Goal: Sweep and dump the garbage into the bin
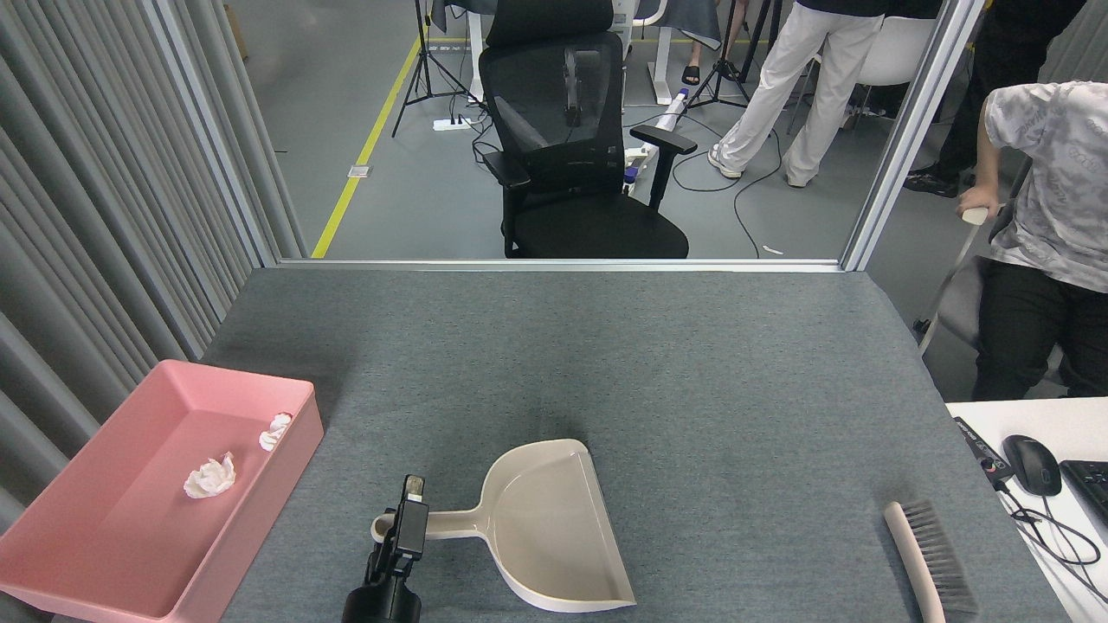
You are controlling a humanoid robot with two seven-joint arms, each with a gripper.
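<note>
- both tissue balls (209,477) already lie in the pink bin (52,567), so the dumping looks done.
- left pincer (407,524) sits at the handle of the dustpan (554,528), which lies flat on the worktop (606,363); i cannot tell whether it is clamped.
- right pincer is out of sight; the brush (926,554) lies alone at the right.
</note>
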